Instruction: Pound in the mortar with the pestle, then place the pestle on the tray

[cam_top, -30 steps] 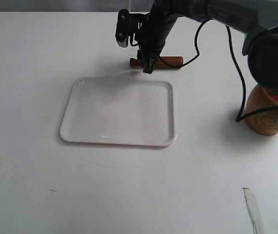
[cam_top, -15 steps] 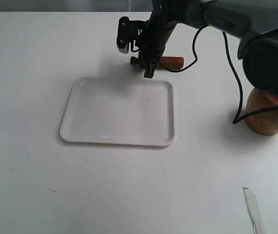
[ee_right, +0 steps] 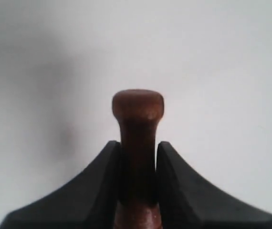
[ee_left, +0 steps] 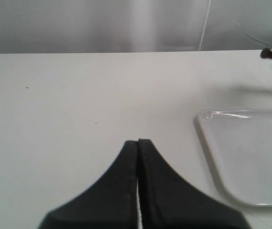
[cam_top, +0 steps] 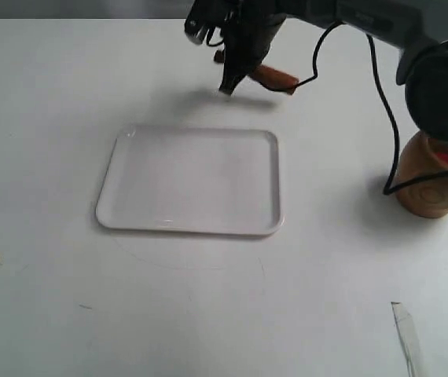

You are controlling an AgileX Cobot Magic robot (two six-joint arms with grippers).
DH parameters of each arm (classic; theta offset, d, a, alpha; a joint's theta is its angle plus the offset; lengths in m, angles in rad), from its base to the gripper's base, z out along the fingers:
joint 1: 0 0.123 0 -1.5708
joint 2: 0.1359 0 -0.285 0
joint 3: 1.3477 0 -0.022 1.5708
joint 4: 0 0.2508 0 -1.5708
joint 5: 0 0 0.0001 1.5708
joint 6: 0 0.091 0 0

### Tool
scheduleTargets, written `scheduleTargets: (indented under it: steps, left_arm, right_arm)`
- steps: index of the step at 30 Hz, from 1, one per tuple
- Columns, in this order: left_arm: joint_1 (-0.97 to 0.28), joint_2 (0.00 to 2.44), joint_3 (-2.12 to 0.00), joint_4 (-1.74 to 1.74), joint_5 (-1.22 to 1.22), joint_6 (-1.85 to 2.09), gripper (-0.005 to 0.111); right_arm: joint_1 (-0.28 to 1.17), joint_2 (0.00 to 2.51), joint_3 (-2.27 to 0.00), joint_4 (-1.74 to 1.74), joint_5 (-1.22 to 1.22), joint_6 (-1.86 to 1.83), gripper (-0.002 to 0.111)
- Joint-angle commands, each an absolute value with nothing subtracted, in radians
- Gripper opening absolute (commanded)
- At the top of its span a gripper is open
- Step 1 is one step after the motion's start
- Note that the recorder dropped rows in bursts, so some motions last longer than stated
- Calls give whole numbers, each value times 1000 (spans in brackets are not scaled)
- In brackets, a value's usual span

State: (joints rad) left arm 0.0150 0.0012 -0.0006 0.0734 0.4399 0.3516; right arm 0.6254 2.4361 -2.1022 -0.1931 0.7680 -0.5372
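My right gripper [cam_top: 230, 81] is clamped on the pestle [cam_top: 273, 77] at its neck, with the knobbed tip sticking out past the jaws. The pestle hangs tilted above the table [cam_top: 51, 298], beyond the far edge of the tray [cam_top: 192, 181]. The mortar [cam_top: 428, 188] stands upright, well off to the tray's right. My left gripper [ee_left: 138, 143] has its jaws pressed together on nothing, high over the table, well away from the tray.

White table [cam_top: 43, 94] — tray [cam_top: 192, 181], mortar [cam_top: 428, 188].
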Motion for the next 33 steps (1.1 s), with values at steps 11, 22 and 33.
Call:
scheduleTargets:
  steps: [11, 22, 33]
  left_arm:
    - [7, 0, 0, 66, 437, 343, 0]
    - [7, 0, 0, 66, 437, 343, 0]
    - [7, 0, 0, 66, 437, 343, 0]
  right_arm:
    - [425, 1666, -1322, -299, -60, -10, 0]
    - [88, 1251, -426, -404, -911, 414, 0]
    - [90, 1031, -30, -129, -1118, 210, 0]
